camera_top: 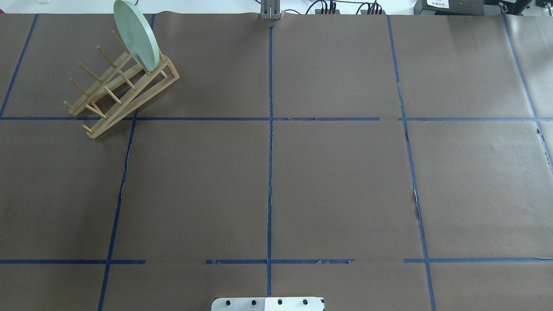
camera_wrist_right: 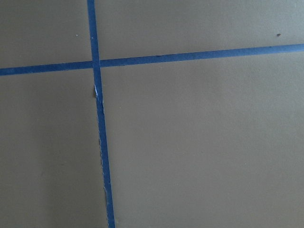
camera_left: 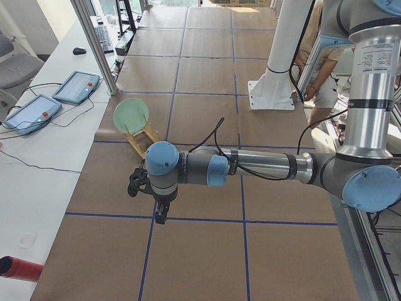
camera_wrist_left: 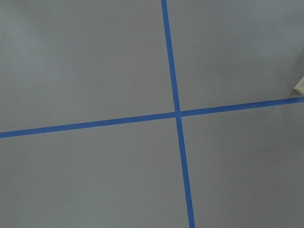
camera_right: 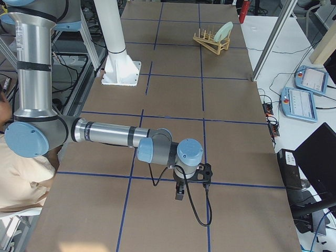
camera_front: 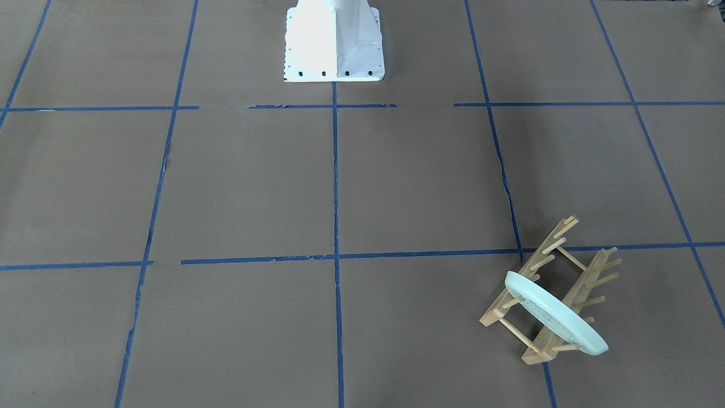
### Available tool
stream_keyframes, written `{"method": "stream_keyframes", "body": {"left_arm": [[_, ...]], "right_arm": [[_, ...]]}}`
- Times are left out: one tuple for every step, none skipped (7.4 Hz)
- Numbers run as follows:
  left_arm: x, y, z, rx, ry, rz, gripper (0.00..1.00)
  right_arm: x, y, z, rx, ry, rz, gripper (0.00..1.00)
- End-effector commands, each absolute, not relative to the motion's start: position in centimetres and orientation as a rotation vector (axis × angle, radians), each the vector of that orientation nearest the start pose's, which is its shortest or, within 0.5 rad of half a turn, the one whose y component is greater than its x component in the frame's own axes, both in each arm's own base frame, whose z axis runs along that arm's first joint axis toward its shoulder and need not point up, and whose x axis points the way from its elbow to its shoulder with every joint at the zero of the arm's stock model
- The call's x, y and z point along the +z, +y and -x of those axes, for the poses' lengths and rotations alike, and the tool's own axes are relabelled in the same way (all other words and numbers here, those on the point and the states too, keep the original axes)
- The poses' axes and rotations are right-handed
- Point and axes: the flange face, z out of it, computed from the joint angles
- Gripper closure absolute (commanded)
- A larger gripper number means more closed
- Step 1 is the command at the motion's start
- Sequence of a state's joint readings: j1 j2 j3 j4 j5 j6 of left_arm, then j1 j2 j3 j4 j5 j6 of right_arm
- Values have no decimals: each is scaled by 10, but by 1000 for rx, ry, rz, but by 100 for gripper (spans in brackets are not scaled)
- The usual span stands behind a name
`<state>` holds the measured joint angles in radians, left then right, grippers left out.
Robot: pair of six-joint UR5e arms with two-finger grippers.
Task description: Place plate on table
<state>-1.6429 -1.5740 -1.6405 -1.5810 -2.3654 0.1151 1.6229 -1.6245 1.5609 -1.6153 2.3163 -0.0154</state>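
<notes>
The pale mint-green plate (camera_front: 558, 314) stands on edge in the end slot of a wooden peg rack (camera_front: 491, 315) on the brown, blue-taped table (camera_front: 255, 187). In the overhead view the plate (camera_top: 136, 34) and rack (camera_top: 129, 97) are at the far left. The plate also shows in the left side view (camera_left: 130, 116) and the right side view (camera_right: 224, 30). My left gripper (camera_left: 161, 216) hangs over the table, nearer than the rack. My right gripper (camera_right: 179, 194) hangs far from the rack. I cannot tell whether either is open or shut. The right wrist view shows only table.
The white robot base (camera_front: 334, 39) stands at the table's robot side. A side bench holds teach pendants (camera_left: 75, 86) and cables beyond the plate's edge of the table. A corner of the rack (camera_wrist_left: 300, 86) shows at the left wrist view's right edge.
</notes>
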Motion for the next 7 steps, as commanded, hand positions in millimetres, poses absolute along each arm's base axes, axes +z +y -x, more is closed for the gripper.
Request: {"method": "stream_keyframes", "body": {"left_arm": [[608, -495, 98, 87, 782, -178, 0], [598, -495, 98, 92, 779, -193, 0], [596, -495, 98, 94, 778, -199, 0], [595, -499, 99, 96, 770, -204, 0], [570, -518, 100, 116, 771, -269, 0], [551, -537, 102, 154, 754, -357, 0], [543, -569, 100, 202, 742, -461, 0]], "right_arm": [[696, -456, -90, 76, -748, 79, 0], [696, -456, -90, 76, -748, 79, 0], [695, -456, -90, 75, -748, 77, 0], [696, -456, -90, 76, -748, 79, 0], [696, -456, -90, 76, -748, 79, 0], [695, -456, -90, 75, -748, 77, 0], [695, -456, -90, 75, -748, 77, 0]]}}
